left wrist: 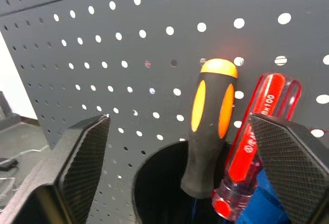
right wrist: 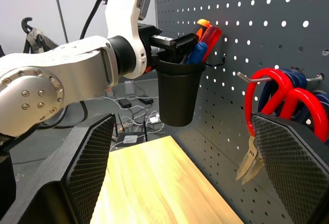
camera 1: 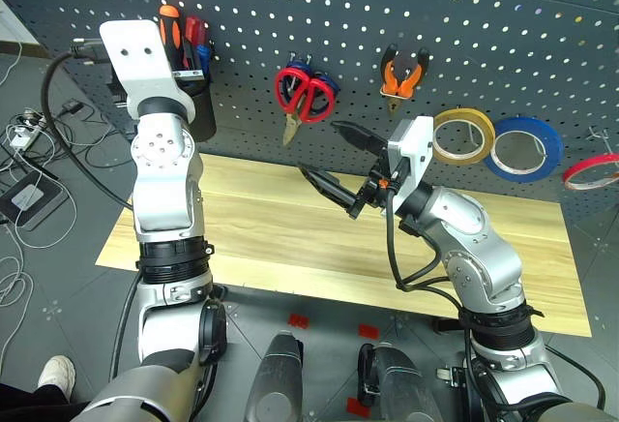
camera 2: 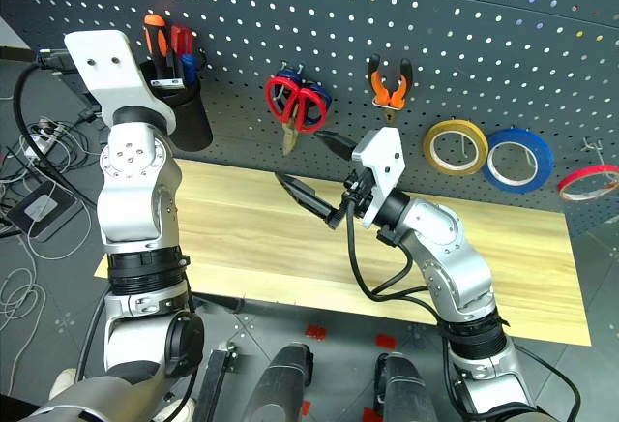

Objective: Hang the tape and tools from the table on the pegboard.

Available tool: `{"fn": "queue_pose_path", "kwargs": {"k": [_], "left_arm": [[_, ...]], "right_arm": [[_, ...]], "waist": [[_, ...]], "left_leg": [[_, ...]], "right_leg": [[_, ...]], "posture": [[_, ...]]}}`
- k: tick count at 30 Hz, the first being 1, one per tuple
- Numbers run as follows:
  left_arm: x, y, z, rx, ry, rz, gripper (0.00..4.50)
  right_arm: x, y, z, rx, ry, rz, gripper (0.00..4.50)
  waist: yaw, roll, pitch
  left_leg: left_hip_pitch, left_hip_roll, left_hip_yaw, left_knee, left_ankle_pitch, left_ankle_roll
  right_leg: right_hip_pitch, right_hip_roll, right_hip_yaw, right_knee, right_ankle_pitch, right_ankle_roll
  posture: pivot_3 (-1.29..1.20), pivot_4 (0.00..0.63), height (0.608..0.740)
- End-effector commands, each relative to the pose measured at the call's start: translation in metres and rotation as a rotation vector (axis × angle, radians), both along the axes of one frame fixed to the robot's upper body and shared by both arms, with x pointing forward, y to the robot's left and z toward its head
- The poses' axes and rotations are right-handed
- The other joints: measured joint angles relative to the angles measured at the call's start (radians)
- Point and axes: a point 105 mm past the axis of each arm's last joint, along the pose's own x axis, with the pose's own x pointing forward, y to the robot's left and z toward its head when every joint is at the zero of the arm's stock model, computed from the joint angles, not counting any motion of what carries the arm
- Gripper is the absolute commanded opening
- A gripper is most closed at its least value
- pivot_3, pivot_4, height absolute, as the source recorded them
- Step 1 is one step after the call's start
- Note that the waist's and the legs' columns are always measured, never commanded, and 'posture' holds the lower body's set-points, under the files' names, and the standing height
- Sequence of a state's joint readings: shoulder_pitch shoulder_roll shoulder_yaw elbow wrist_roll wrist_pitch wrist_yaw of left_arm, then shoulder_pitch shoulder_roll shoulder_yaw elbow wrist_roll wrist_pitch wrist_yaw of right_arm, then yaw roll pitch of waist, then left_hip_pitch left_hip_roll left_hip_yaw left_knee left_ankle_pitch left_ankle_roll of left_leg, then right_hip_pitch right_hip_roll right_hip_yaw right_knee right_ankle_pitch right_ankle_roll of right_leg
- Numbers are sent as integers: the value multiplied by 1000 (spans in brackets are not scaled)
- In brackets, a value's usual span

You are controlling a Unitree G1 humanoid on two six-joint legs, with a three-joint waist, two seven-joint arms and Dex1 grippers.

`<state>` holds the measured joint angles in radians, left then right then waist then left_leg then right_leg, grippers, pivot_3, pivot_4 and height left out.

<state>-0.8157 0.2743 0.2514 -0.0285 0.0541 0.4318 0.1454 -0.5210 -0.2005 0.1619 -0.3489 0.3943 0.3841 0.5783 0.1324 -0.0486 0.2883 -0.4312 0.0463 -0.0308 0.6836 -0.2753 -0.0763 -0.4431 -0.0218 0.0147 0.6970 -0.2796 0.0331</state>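
Left tool (left wrist: 180, 147) apart over cup (right wrist: 177, 93).
Screwdriver (left wrist: 209, 126) upright inside, unheld; right tool (camera 1: 334, 161) apart above worktop (camera 1: 271, 219).

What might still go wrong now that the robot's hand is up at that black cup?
The open left gripper straddles the orange screwdriver standing in the cup. Pulling back carelessly, a finger might snag the handle or the red screwdriver and tip them out. A bump may also shake the cup on the pegboard. The right gripper, near the scissors, might knock them if it swings.
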Motion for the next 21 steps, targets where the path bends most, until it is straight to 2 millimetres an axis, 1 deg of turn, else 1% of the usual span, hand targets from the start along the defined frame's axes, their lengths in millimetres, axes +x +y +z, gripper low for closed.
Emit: {"fn": "queue_pose_path", "kwargs": {"k": [1, 3, 5, 8, 10, 12, 16, 17, 19, 20, 21], "left_arm": [[-14, -14, 20, 27, -83, -70, 4464], [-20, -23, 22, 71, -99, -117, 4464], [-29, -36, 18, 154, -112, -169, 4464], [-42, -52, 1, 226, -87, -246, 4464], [-52, -63, -13, 277, -63, -302, 4464], [-60, -72, -31, 300, -28, -357, 4464], [-62, -80, -82, 248, 122, -431, 4464], [-61, -80, -96, 213, 169, -444, 4464], [-59, -79, -118, 150, 238, -449, 4464], [-57, -77, -131, 116, 288, -446, 4464], [-55, -75, -141, 93, 319, -441, 4464]], "right_arm": [[-5, -2, 11, 19, -52, -8, 4500], [-5, -5, 12, 21, -56, -20, 4500], [-4, -10, 11, 23, -59, -47, 4500], [-4, -21, 8, 29, -63, -122, 4500], [-4, -29, 1, 5, -70, -180, 4500], [-3, -37, -12, -30, -44, -247, 4500], [3, -55, -43, -102, 43, -380, 4500], [5, -61, -51, -118, 71, -426, 4500], [9, -71, -63, -135, 114, -502, 4500], [12, -80, -73, -141, 154, -559, 4500], [14, -87, -81, -148, 190, -608, 4500]], "waist": [[0, 0, 0], [-1, 0, -1], [-2, 0, -2], [-2, 1, -4], [-1, 1, -5], [0, 1, -6], [0, 2, -17], [0, 2, -19], [0, 3, -24], [0, 3, -26], [0, 3, -31]], "left_leg": [[0, 0, 0, 0, 0, 0], [0, 0, 0, 0, 0, 0], [0, 0, 0, 0, 0, 0], [0, 0, 0, -1, 0, 0], [1, 0, 0, -1, 0, 0], [1, 0, 0, -1, 0, 0], [2, 0, 1, -1, 0, 1], [3, 0, 1, -1, 0, 1], [4, 0, 2, -2, 0, 1], [5, 0, 2, -2, 0, 1], [5, 0, 2, -2, 0, 2]], "right_leg": [[0, 0, 0, 0, 0, 0], [0, 0, 0, 0, 0, 0], [0, 0, 1, 0, 0, 0], [0, 0, 1, 0, 0, 0], [0, 0, 1, 0, 0, 0], [0, 0, 1, 0, 0, 0], [2, 0, 2, 0, 0, 0], [2, 0, 2, 0, 0, 0], [3, 0, 3, 0, 0, 0], [4, 0, 3, -1, 0, 0], [4, 0, 3, -1, 0, 0]], "posture": [[214, 225, 740], [214, 225, 740], [221, 225, 740], [221, 225, 740], [226, 222, 740], [226, 221, 740], [217, 213, 740], [214, 211, 740], [201, 209, 740], [196, 207, 740], [180, 201, 740]]}}
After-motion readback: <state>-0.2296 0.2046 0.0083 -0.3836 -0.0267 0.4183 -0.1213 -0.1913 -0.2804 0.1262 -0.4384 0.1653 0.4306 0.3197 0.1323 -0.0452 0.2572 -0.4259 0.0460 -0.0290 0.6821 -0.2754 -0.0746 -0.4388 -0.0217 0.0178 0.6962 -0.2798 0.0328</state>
